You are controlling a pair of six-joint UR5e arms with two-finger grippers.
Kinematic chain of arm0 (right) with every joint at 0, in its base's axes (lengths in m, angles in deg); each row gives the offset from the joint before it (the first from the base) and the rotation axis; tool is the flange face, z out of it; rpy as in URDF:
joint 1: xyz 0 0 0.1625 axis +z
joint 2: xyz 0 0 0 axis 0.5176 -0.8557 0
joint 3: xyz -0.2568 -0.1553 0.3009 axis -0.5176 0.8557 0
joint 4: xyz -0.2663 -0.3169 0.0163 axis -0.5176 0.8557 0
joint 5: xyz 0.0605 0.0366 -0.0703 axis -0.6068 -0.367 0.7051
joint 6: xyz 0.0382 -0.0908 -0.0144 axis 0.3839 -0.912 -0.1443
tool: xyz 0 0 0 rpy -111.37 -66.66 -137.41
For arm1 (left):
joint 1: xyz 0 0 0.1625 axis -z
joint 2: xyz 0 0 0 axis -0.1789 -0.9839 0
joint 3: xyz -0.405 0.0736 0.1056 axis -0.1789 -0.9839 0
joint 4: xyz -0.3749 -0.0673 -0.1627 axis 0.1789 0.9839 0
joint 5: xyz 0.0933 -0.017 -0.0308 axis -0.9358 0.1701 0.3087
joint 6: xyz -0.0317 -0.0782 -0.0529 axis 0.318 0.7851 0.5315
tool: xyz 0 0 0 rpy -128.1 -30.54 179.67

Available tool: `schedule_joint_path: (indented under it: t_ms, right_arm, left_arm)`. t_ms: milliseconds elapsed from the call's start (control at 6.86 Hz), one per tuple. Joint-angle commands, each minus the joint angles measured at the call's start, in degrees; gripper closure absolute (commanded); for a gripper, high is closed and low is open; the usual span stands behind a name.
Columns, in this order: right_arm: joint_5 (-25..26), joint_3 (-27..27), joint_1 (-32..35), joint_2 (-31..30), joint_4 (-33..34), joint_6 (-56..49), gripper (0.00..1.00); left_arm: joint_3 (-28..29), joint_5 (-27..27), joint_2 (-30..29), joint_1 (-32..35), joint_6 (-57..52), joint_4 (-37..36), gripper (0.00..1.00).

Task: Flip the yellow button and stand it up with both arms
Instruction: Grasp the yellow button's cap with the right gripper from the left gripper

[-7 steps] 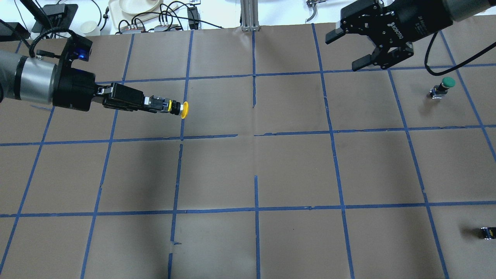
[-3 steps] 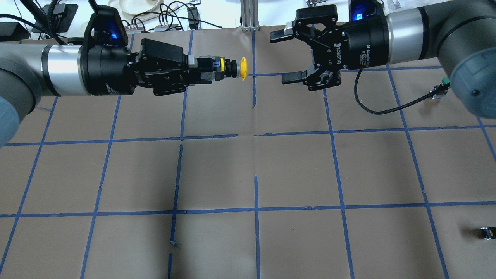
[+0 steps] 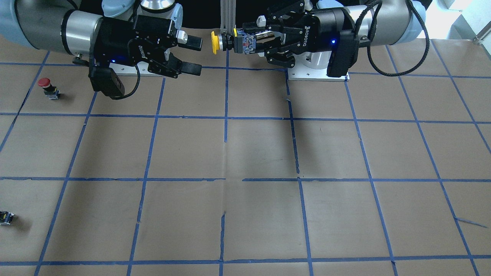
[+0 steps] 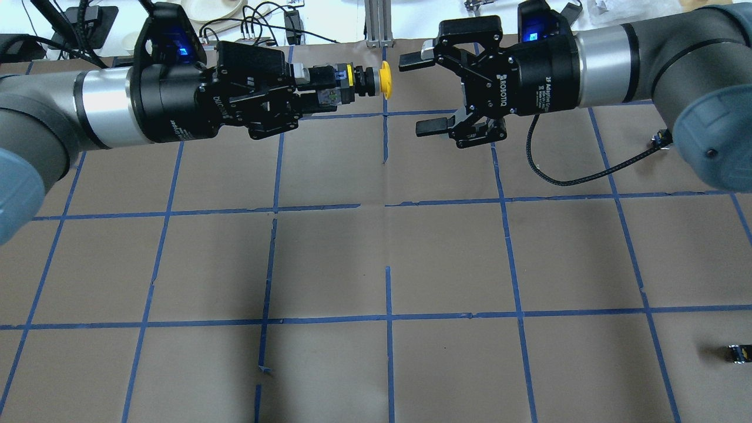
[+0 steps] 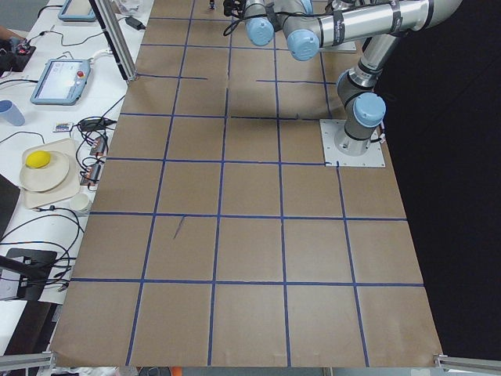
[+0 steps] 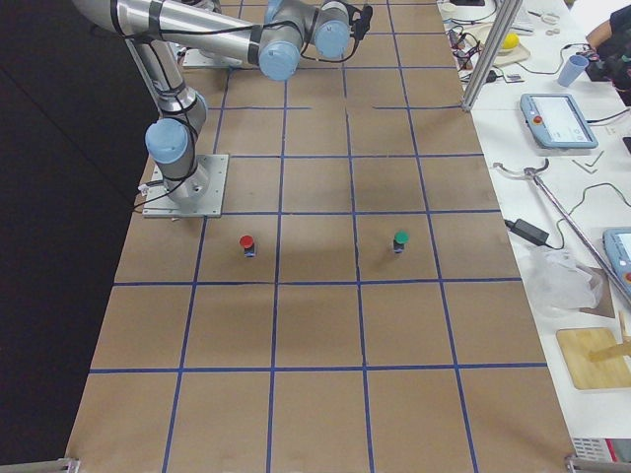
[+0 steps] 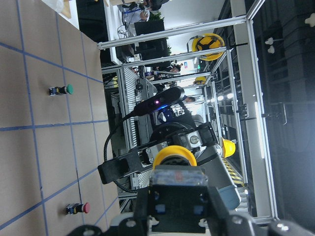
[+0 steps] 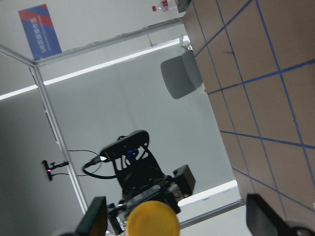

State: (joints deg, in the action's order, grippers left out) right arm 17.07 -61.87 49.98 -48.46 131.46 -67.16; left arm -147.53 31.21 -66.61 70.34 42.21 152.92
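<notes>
The yellow button (image 4: 376, 80) is held level in the air over the table's far middle, its yellow cap pointing at my right gripper. My left gripper (image 4: 320, 91) is shut on its black and grey body. My right gripper (image 4: 420, 93) is open, jaws wide, a short gap from the cap and not touching it. In the front-facing view the button (image 3: 230, 41) sits in my left gripper (image 3: 247, 41), and my right gripper (image 3: 193, 55) faces it. The left wrist view shows the button (image 7: 174, 157) from behind; the right wrist view shows its cap (image 8: 152, 220) between my open fingers (image 8: 93, 221).
A red-capped button (image 3: 45, 85) and a green-capped button (image 6: 400, 239) stand on the robot's right side of the brown, blue-taped table (image 4: 388, 258). The red-capped button is nearer the front edge. Cables and a plate lie beyond the far edge.
My left gripper has carried the yellow button farther right and toward the far edge. My right gripper has swung in to the left, so the gap to the cap has shrunk.
</notes>
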Motion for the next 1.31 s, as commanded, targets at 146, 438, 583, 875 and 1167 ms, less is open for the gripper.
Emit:
schedule_joint_path:
  t_ms: [146, 438, 583, 875, 1167]
  right_arm:
    - [-2.71, -0.20, -0.65, -1.04, -0.42, 2.02, 0.00]
    - [0.31, -0.03, 4.08, -0.51, -0.08, 2.37, 0.02]
    - [0.22, 0.32, 5.68, -0.34, 0.19, 3.16, 0.03]
    - [-0.23, 1.11, 5.78, -0.42, 0.54, 3.25, 0.10]
    - [0.04, 1.20, 5.61, -0.25, 0.54, 3.08, 0.54]
  left_arm:
    - [-0.01, -0.05, 0.32, 0.04, -0.04, -0.12, 0.99]
    - [-0.01, 0.30, 0.58, 0.13, 0.05, -0.38, 0.99]
    - [-0.01, 0.21, 0.85, 0.13, -0.04, -0.47, 0.99]
    - [-0.01, 0.30, 1.02, 0.13, -0.04, -0.47, 0.99]
    - [0.25, 0.21, 1.29, 0.13, 0.05, -0.47, 0.99]
